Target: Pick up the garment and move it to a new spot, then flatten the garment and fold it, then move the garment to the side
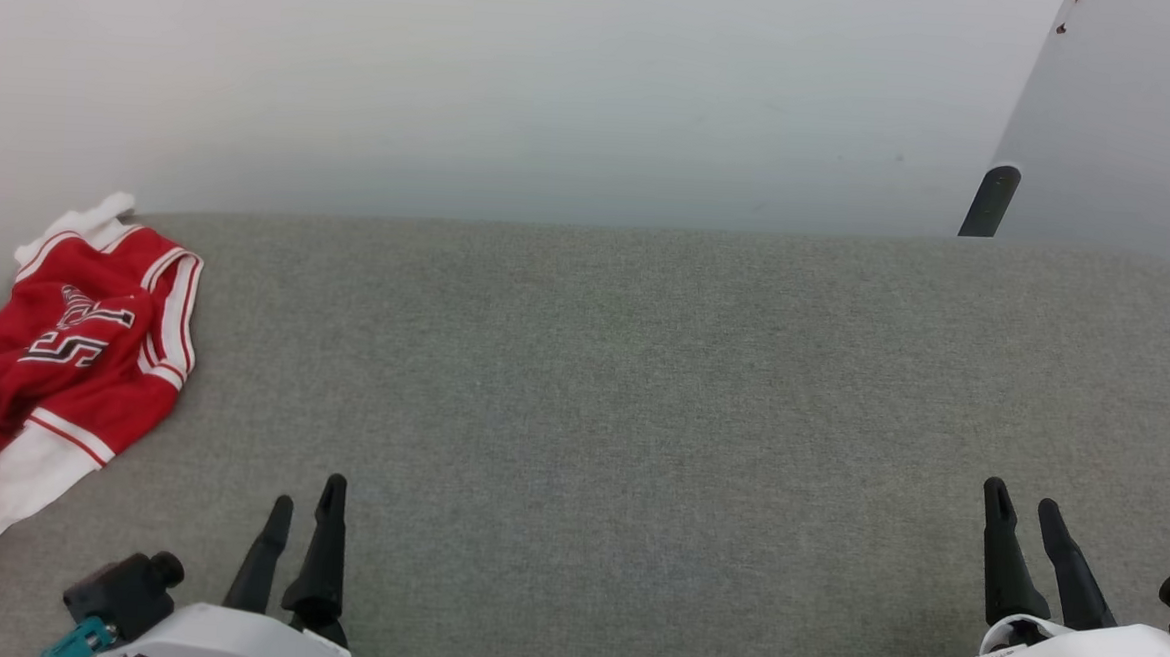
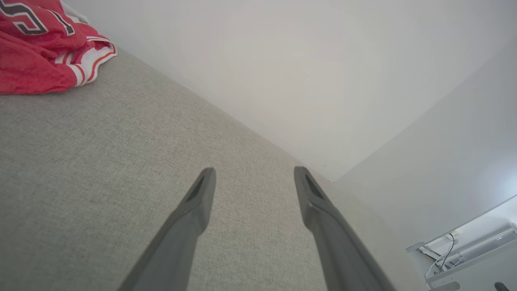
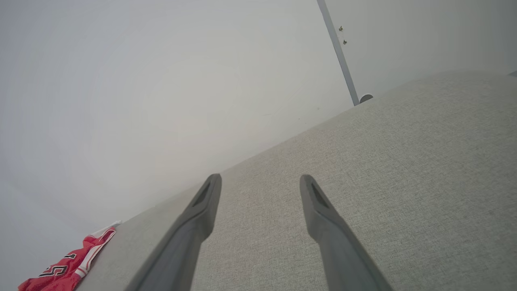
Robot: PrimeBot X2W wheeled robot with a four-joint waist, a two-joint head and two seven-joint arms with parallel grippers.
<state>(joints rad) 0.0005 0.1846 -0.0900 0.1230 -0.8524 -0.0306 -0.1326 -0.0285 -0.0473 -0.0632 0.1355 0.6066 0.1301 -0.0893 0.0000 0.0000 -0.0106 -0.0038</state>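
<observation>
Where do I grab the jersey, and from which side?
Pinch the striped-trim fold at the right edge of the garment, coming in with the open left gripper from the grey surface. It lies bunched at the far left, and that edge likely sits free.

The garment (image 1: 84,342), red with white sleeves and striped trim, lies crumpled at the surface's left edge.

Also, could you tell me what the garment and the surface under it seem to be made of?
The garment looks like soft knit cloth, perhaps jersey, matte: it lies bunched in loose folds, with a fuzzy nap in the left wrist view. The grey surface looks like woven upholstery fabric, matte, with a fine flecked weave; what lies beneath is hidden.
</observation>
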